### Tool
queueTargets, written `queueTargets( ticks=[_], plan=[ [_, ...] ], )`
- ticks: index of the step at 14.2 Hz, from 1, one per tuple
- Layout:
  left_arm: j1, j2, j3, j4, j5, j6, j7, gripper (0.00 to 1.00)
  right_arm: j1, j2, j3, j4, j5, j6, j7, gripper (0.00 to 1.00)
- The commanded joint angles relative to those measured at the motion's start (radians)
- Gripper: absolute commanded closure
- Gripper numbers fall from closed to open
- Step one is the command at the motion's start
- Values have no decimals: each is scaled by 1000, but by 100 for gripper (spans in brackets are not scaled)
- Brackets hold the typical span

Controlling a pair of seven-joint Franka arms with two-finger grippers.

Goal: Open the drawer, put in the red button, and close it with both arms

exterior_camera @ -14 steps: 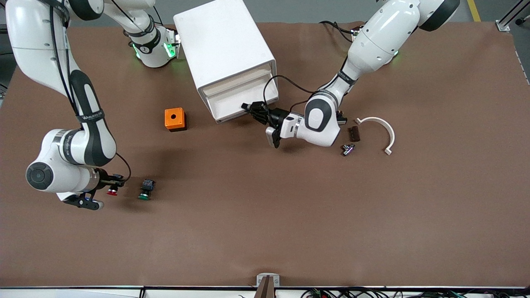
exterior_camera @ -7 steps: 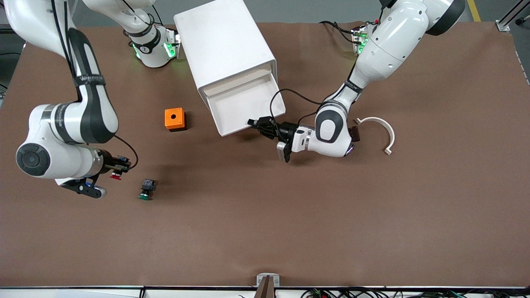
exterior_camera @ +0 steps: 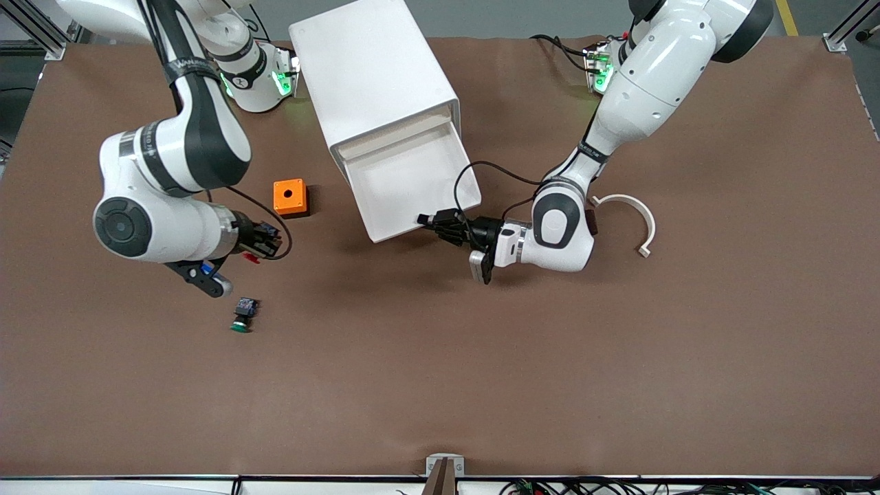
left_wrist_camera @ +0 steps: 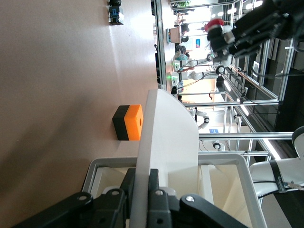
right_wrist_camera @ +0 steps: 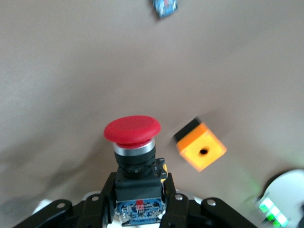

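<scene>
The white cabinet (exterior_camera: 371,75) stands at the back of the table with its drawer (exterior_camera: 405,180) pulled out toward the front camera. My left gripper (exterior_camera: 427,221) is shut on the drawer's front panel (left_wrist_camera: 156,142) near its middle, and its fingers (left_wrist_camera: 159,192) clamp the panel. My right gripper (exterior_camera: 267,237) is shut on the red button (exterior_camera: 250,257) and holds it in the air over the table, beside the orange box. In the right wrist view the red cap (right_wrist_camera: 132,130) points away from the fingers (right_wrist_camera: 173,202), which grip the black body.
An orange box (exterior_camera: 290,198) with a hole sits between the right gripper and the cabinet. A green-capped button (exterior_camera: 241,315) lies on the table nearer the front camera. A white curved piece (exterior_camera: 631,213) lies toward the left arm's end.
My left gripper has pulled the drawer farther out toward the front camera. My right gripper has lifted the red button off the table and carried it toward the orange box and cabinet.
</scene>
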Motion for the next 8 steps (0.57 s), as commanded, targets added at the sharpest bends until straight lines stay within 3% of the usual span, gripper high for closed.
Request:
queueTargets(
  ticks=[1,2,3,4,8],
  plan=[
    [-1,27,5,38,9,21,-86,77,114,-13,-10,11,23,1,219,77],
    [-6,25,5,38,9,21,-108,65,153,-10,-10,17,33,10,299,77],
    [-6,24,6,36,12,21,-134,38,179,-10,-11,20,57,21,361,78],
    [-6,22,6,36,44,21,-159,0,196,-10,-11,20,94,36,416,78],
    [44,1,6,44,207,21,-365,0,285,-4,-11,14,122,85,614,78]
  ],
)
